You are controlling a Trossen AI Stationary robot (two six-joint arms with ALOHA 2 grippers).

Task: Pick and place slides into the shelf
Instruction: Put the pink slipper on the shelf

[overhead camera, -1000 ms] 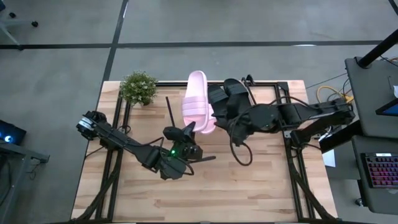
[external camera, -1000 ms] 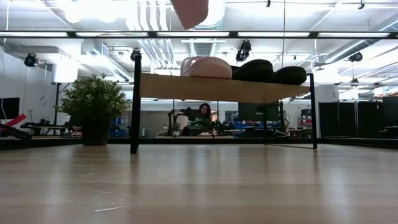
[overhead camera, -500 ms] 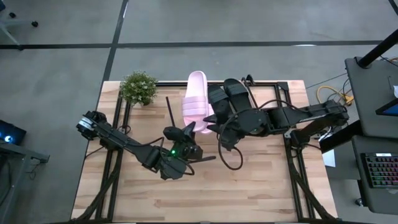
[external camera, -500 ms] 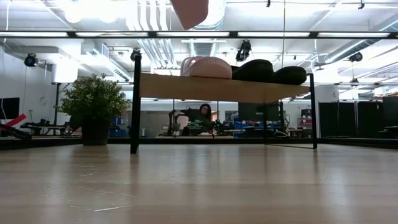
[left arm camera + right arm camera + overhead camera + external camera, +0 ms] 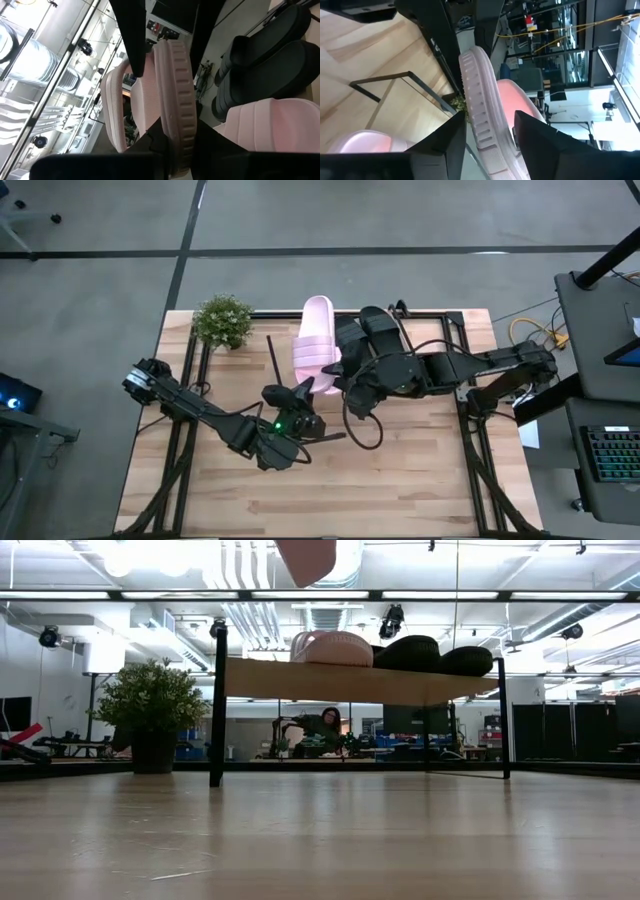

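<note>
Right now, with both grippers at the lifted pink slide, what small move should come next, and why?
Probably close the right gripper on the pink slide. Its fingers straddle the sole's edge with a gap showing, while the left gripper is shut on the slide, above the table. The shelf carries only three slides.

left gripper (image 5: 303, 387) clamped, right gripper (image 5: 345, 380) parted, arms converging

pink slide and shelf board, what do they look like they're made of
The pink slide looks like matte moulded foam or soft rubber: thick, ribbed sole edge, no shine. The shelf board looks like light unfinished wood, pale and flat, on thin black metal rods.
</note>
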